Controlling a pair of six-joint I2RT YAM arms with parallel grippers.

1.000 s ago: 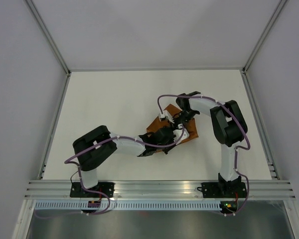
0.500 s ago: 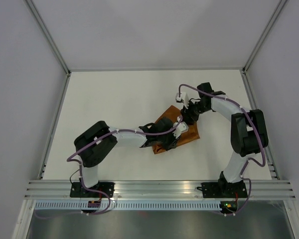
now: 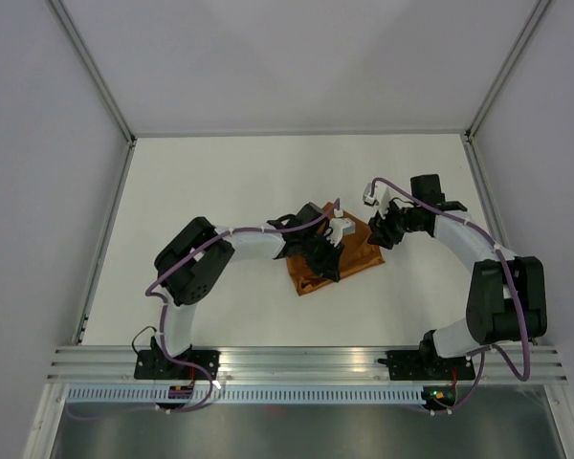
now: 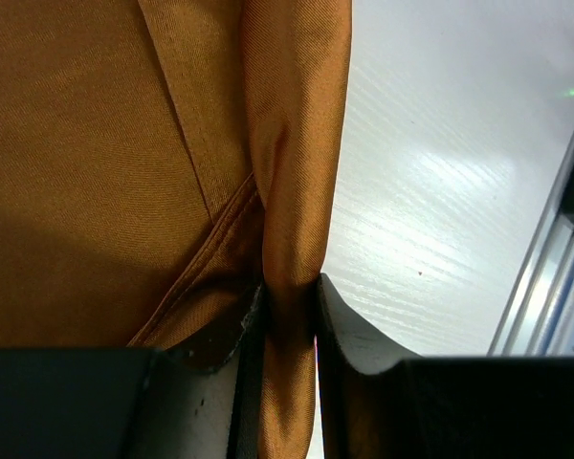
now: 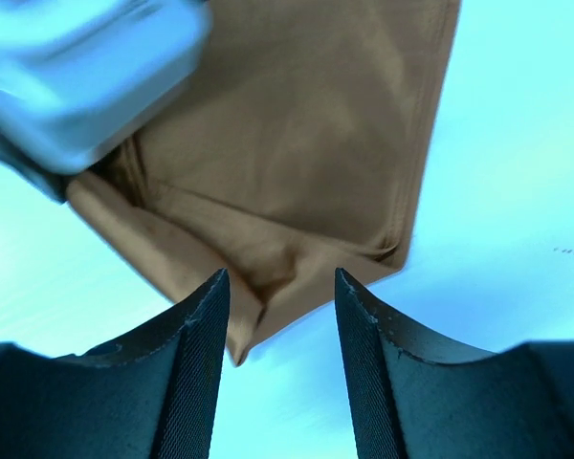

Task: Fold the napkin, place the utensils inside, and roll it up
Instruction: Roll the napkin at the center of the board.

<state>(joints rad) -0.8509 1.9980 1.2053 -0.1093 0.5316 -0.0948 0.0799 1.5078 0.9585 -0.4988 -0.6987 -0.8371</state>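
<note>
Rust-brown fabric, the napkin [image 3: 349,263], is lying folded near the middle of the white table [image 3: 210,191] in the top external view. The left gripper [image 3: 325,256] is being held over the napkin's left part, and the right gripper [image 3: 386,232] just beside its right corner.

In the left wrist view, a folded edge of the napkin [image 4: 105,172] is being pinched by the left gripper [image 4: 289,311]. Both fingers [image 4: 364,339] are being pressed against the cloth, with bare table [image 4: 440,191] to the right.

In the right wrist view, the right gripper [image 5: 279,287] is being held with its jaws spread apart and nothing clamped. The napkin [image 5: 306,143] is lying beyond them, one corner showing between the fingers. Its upper left is being covered by a blurred white part of the left arm [image 5: 86,76].
</note>
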